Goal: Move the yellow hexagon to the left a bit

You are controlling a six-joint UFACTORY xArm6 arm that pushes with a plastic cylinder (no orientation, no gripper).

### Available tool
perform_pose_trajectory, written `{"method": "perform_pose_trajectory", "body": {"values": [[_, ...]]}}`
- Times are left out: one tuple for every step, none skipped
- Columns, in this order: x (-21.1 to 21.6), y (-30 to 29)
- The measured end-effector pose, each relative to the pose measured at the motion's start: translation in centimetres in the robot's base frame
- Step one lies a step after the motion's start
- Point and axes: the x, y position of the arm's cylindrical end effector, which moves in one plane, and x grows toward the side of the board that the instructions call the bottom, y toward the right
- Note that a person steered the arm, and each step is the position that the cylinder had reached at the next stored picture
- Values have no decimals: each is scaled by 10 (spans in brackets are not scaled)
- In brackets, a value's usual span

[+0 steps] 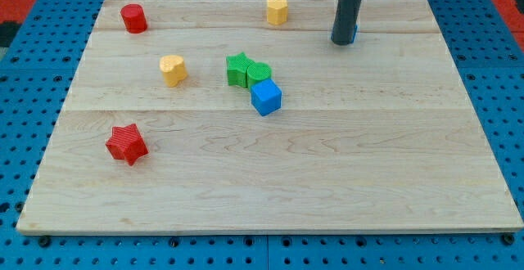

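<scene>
- Up at the desk's (pixel 270 196) top edge sat the yellow hexagon (pixel 277 10) — left of my tip (pixel 343 41), well apart.
- Counted: two yellow, two red, two green, two blue.
- Tool: a plain rod, holding nothing.

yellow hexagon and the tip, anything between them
Nothing: the camera view shows bare board between the yellow hexagon and my tip, which is to its right.
</scene>
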Motion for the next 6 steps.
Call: {"method": "perform_pose_trajectory", "body": {"values": [[-14,3],[-40,18],[-30,-3],[-56,-57],[-58,-130],[-57,-154]]}}
